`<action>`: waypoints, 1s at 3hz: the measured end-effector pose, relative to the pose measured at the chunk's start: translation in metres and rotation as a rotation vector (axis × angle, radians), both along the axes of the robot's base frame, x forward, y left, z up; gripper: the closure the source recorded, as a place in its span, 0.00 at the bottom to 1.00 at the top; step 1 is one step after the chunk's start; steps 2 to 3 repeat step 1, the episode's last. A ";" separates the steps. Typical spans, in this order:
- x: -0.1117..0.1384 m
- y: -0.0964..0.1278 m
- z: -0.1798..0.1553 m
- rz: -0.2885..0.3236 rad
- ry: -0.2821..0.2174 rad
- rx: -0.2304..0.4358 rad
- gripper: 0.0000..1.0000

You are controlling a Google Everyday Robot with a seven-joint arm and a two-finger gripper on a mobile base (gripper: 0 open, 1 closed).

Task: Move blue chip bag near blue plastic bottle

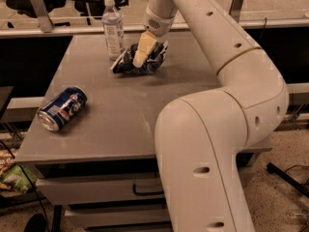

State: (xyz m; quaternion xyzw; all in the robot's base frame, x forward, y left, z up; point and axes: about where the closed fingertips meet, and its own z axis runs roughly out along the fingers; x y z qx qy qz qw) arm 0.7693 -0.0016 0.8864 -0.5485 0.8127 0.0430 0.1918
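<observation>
Well to the near side of the pincer [142, 52], a blue soda can [62, 108] lies tipped over on the tabletop [113, 115], clear of the work. The pincer is open over the crumpled blue chip bag [124, 64], which rests on the tabletop. Just beyond and beside it stands the blue plastic bottle [112, 29], so the bag looks delivered.

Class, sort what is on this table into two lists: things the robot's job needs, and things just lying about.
Job: blue chip bag, under the open gripper at the far side of the table; blue plastic bottle, upright just left of it.
Lying about: blue soda can, on its side near the front left edge.
</observation>
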 end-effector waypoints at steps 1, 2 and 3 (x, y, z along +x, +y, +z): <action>0.000 0.000 0.000 0.000 0.000 0.000 0.00; 0.000 0.000 0.000 0.000 0.000 0.000 0.00; 0.000 0.000 0.000 0.000 0.000 0.000 0.00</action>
